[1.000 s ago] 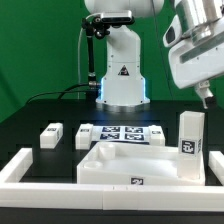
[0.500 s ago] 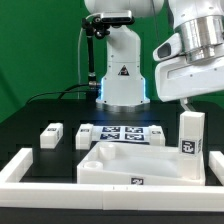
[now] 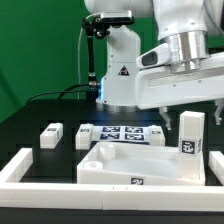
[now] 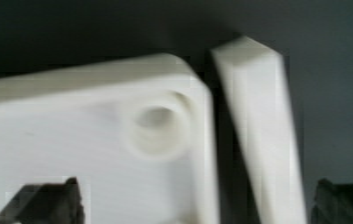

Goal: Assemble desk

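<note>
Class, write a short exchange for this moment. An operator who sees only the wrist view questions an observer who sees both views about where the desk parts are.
Operator: I see the tabletop and a narrow block beside it. Is that block standing?
Observer: No. It lies flat by the tabletop's end, at the exterior view's right.
Operator: Are there any other legs out there?
Observer: At least one. A leg block lies on the table far to the exterior view's left, apart from the tabletop.
</note>
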Robot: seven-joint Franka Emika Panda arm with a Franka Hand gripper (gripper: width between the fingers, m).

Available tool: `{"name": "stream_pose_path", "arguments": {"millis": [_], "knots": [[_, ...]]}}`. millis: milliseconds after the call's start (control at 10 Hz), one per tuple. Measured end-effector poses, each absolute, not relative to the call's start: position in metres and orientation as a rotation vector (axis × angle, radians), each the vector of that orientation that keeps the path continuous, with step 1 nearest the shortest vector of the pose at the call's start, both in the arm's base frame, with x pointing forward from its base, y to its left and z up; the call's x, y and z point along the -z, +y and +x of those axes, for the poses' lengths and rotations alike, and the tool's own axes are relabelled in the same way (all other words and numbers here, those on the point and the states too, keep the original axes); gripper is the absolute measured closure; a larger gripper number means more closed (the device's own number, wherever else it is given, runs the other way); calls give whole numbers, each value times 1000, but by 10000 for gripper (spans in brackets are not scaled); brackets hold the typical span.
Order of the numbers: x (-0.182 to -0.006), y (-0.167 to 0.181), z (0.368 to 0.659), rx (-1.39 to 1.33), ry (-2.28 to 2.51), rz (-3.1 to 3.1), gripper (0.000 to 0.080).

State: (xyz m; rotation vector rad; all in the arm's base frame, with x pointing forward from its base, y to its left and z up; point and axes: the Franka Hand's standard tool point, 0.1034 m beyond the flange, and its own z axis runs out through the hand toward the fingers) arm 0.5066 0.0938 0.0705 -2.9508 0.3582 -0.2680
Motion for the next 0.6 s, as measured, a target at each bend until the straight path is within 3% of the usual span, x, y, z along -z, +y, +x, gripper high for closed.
{"name": "stream_pose_path", "arguments": {"millis": [600], "knots": [[-54,82,479,89,76,-3004,151]]}}
